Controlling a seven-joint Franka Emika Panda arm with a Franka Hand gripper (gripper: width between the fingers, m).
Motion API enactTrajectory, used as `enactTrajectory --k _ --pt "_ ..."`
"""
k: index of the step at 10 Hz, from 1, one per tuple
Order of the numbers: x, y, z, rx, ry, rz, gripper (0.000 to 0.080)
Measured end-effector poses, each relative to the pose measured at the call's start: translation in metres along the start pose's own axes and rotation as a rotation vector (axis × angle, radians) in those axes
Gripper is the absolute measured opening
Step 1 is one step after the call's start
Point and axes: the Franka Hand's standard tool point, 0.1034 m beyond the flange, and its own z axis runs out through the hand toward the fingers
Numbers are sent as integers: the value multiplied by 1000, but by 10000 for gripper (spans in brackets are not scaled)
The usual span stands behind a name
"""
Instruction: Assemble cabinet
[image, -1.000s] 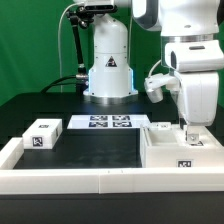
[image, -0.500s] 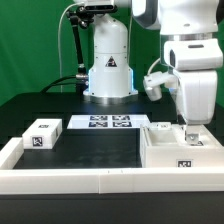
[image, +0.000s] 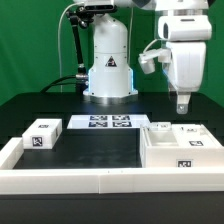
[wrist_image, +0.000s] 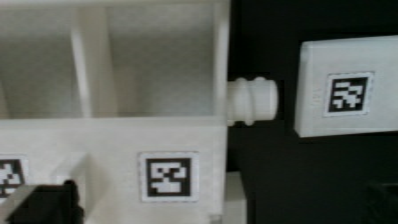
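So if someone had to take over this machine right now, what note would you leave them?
Gripper: open, holding nothing, hovering above the cabinet.
Cabinet: at the exterior view's right, open compartments facing up.
Tagged part: loose at the cabinet's side, with a gap between it and the cabinet's round peg.
Small tagged block: loose at the exterior view's left, apart from the cabinet.
Left: probably fit the tagged part, then fetch that block and fit it.
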Motion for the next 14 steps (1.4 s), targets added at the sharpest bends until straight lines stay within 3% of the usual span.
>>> enactTrajectory --k 1,6,9,11,14 --pt "-1 -13 1 2 -3 13 796" --pt "-3 -13 4 0 0 17 796" --pt "-1 -60 17 -9 12 6 796" --pt "-2 -82 30 -10 25 -1 796" --pt "0 -102 56 39 37 5 796"
